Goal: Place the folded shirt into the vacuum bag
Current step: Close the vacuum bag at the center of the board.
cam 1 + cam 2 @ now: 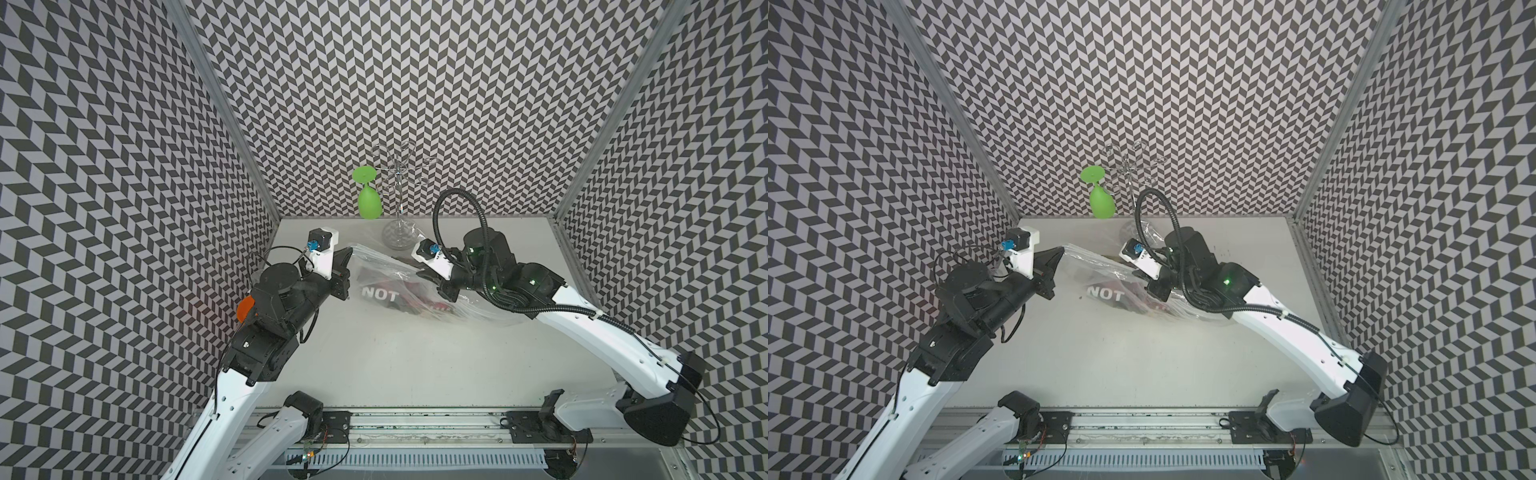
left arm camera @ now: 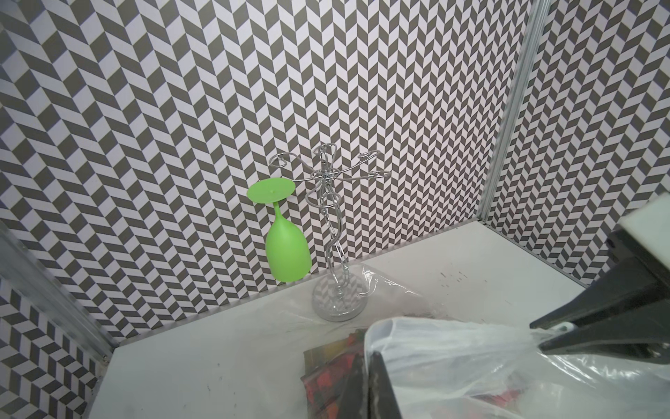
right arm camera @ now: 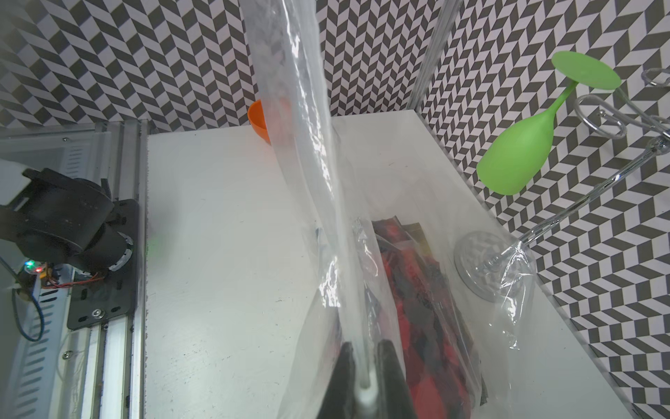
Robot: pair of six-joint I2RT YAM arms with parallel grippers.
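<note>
The clear vacuum bag [image 1: 384, 266] [image 1: 1096, 266] hangs stretched between my two grippers above the table's far half. My left gripper [image 1: 350, 250] [image 1: 1060, 250] [image 2: 373, 357] is shut on one end of the bag's upper edge. My right gripper [image 1: 419, 273] [image 1: 1133, 273] [image 3: 366, 348] is shut on the other end, with the whitish edge strip [image 3: 364, 395] between its fingers. The folded shirt [image 1: 386, 293] [image 1: 1111, 293] [image 2: 333, 373] [image 3: 409, 283], black and red with white letters "NOT", lies on the table and shows through the plastic [image 3: 308, 145], apparently inside the bag.
A wire glass rack [image 1: 397, 199] [image 2: 333, 232] stands at the back wall with a green plastic wine glass [image 1: 369, 201] [image 3: 515, 159] hanging upside down from it. One bag corner [image 3: 507, 261] drapes over the rack's base. An orange cup [image 1: 245, 309] [image 3: 259, 119] sits by the left wall.
</note>
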